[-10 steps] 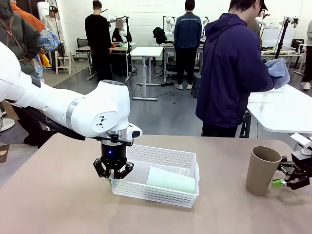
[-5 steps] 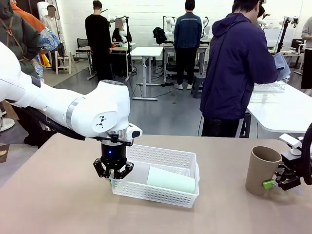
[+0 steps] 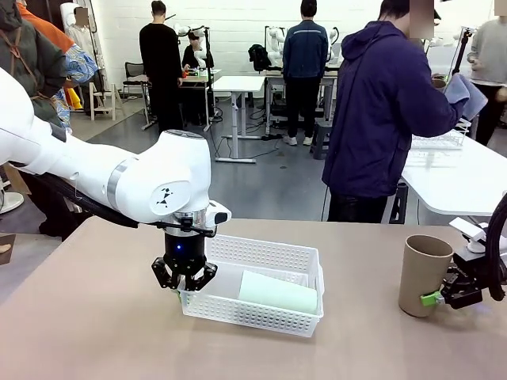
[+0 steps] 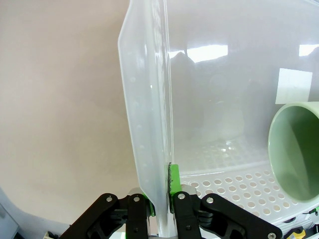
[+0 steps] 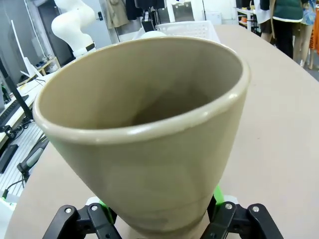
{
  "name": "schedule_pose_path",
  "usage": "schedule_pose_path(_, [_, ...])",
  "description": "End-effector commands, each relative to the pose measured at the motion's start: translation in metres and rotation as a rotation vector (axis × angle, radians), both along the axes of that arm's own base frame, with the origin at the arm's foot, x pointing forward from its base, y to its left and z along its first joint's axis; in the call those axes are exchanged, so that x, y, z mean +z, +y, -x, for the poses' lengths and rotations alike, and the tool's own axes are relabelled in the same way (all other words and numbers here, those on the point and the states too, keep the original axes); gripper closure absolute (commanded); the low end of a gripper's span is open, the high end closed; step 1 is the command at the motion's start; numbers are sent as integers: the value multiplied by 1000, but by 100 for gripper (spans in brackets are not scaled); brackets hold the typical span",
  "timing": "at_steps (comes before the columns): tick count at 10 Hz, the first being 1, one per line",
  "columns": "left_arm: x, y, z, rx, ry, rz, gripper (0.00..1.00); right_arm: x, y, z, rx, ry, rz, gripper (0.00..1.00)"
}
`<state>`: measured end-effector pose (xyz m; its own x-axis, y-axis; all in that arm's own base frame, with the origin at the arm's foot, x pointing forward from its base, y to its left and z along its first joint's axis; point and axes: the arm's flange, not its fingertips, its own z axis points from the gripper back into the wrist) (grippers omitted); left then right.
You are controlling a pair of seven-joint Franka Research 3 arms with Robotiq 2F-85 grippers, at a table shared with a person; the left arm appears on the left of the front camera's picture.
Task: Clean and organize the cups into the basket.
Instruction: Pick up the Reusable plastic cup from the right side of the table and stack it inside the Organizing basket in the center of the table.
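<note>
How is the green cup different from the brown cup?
The green cup is pale mint; the brown cup is tan. The green cup lies on its side inside the white basket, while the brown cup stands upright on the table. The right gripper clasps the brown cup's base; no gripper touches the green cup. Both are tall, tapered and handleless.

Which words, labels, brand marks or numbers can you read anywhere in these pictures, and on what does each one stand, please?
No words or numbers can be read.
The left arm bears a small dark emblem on its joint, without letters.
The basket has a pale sticker inside; no print shows on it.
The tan cup and mint cup are plain.
</note>
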<state>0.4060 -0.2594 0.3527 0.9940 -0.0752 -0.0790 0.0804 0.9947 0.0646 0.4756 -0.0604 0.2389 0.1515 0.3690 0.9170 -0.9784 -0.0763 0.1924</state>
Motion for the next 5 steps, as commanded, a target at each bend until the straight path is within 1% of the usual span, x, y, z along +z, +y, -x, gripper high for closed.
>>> schedule_pose_path(1, [2, 0, 0, 2, -4, 1, 100, 4, -3, 4, 24, -11, -3, 64])
schedule_pose_path(2, [2, 0, 0, 2, -4, 1, 100, 14, -1, 11, 21, -12, -9, 100])
schedule_pose_path(3, [2, 0, 0, 2, -4, 1, 100, 39, 3, 23, -84, -20, -23, 100])
schedule_pose_path(4, [2, 0, 0, 2, -4, 1, 100, 80, 12, 43, -130, 9, -15, 100])
schedule_pose_path(5, [2, 0, 0, 2, -4, 1, 100, 124, 22, 65, -128, -7, 10, 100])
